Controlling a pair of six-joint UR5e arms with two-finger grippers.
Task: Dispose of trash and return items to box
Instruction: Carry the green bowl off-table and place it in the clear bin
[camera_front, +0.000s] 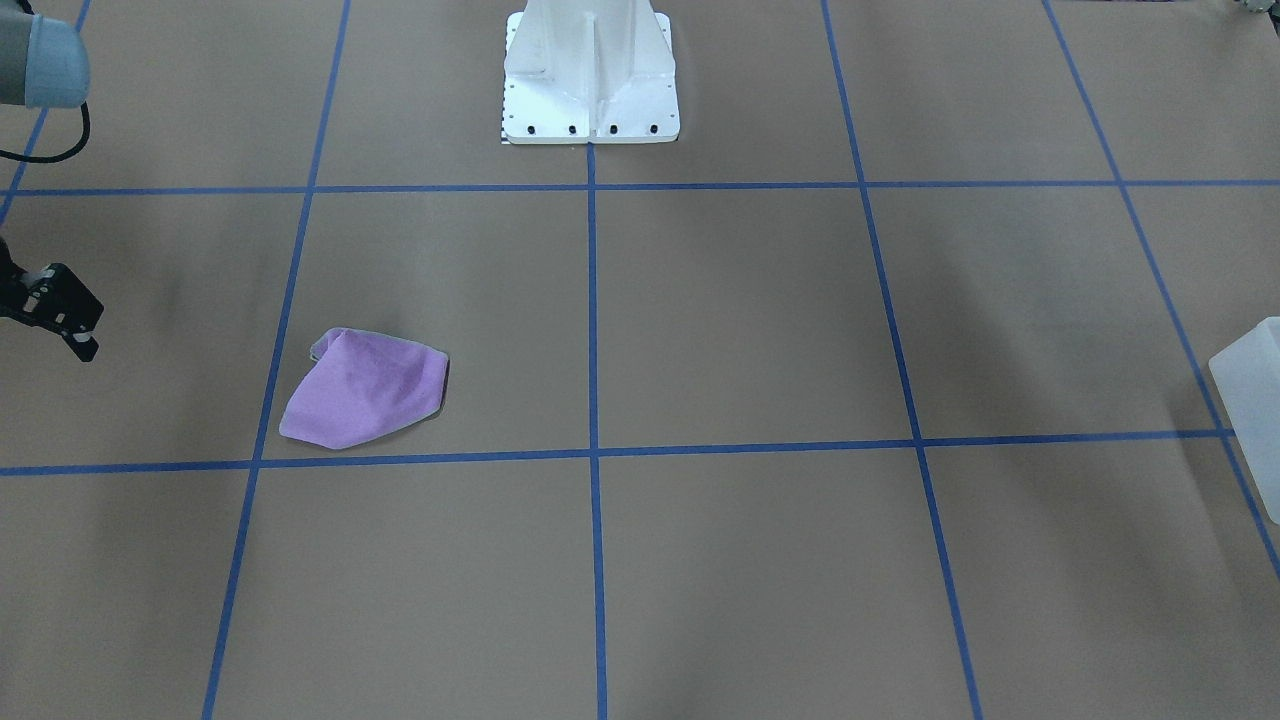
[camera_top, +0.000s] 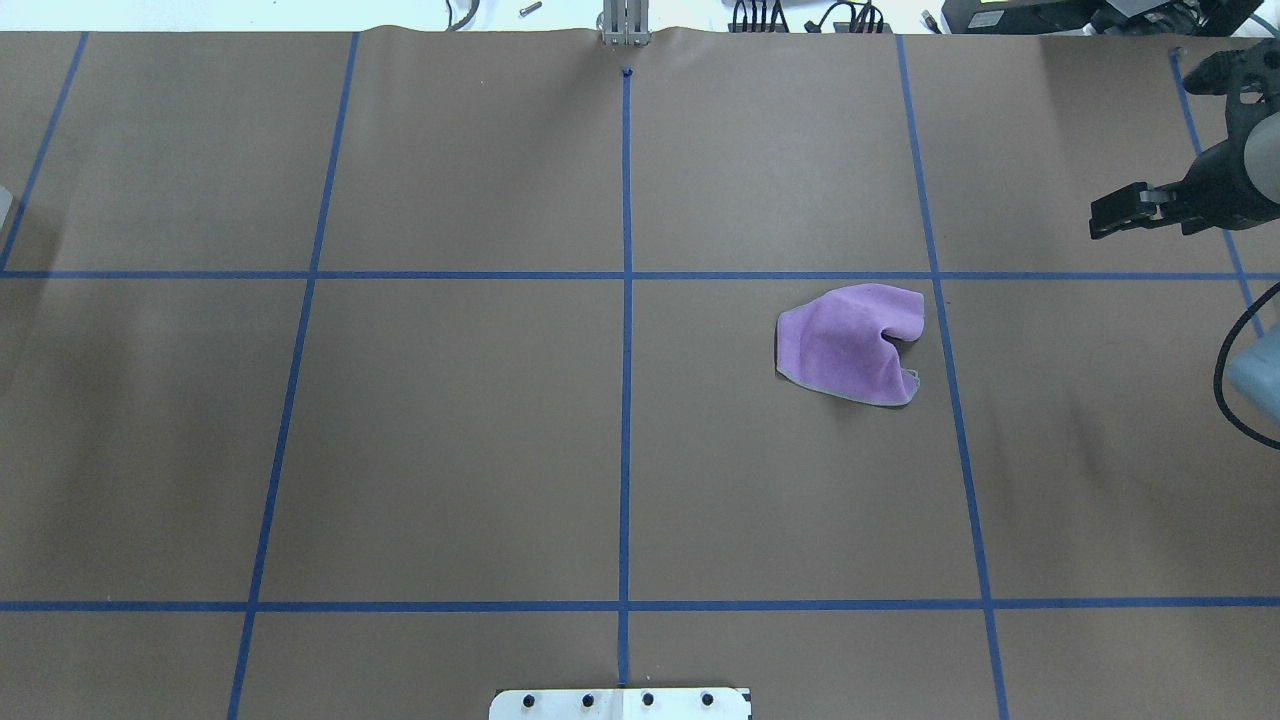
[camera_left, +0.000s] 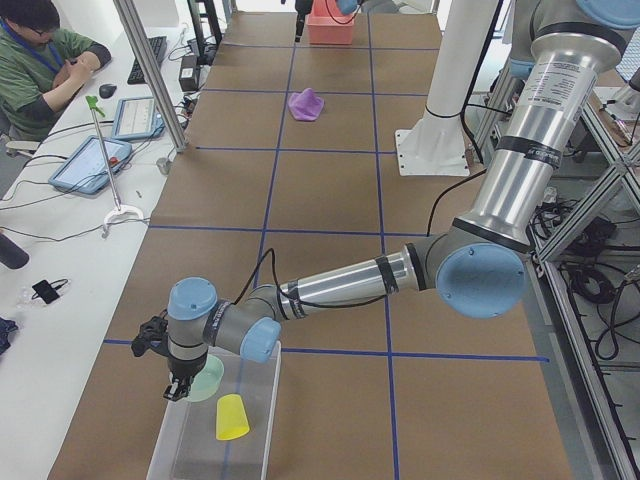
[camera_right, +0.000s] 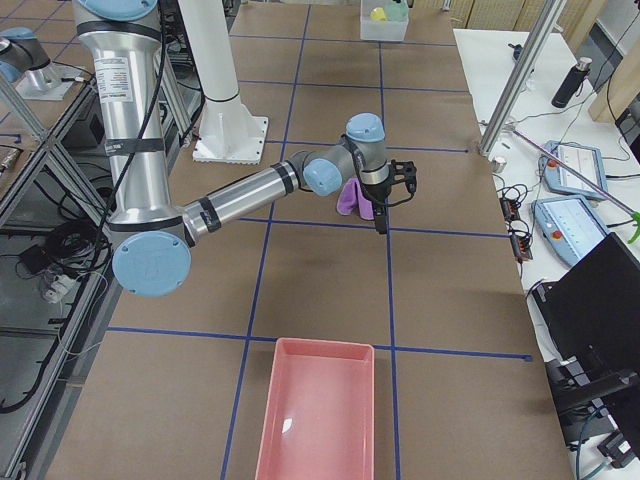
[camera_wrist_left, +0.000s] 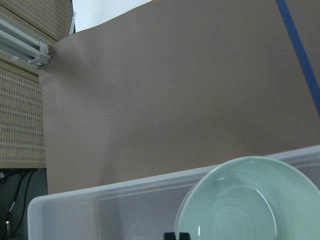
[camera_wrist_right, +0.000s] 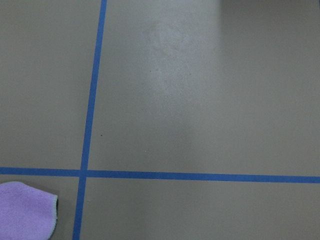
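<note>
I am holding my left arm (camera_left: 340, 285) stretched far out from the white stand (camera_left: 430, 130), toward my left, with the forearm lying low and nearly level. My left gripper (camera_left: 177, 392) is pointing straight down at its end, and its jaws are almost closed. I am holding my right arm (camera_right: 240, 195) out to the stand's other side, forearm also near level. My right gripper (camera_top: 1097, 222) is hanging fingers-down, well out in front of the stand, its jaws too unclear to judge.
</note>
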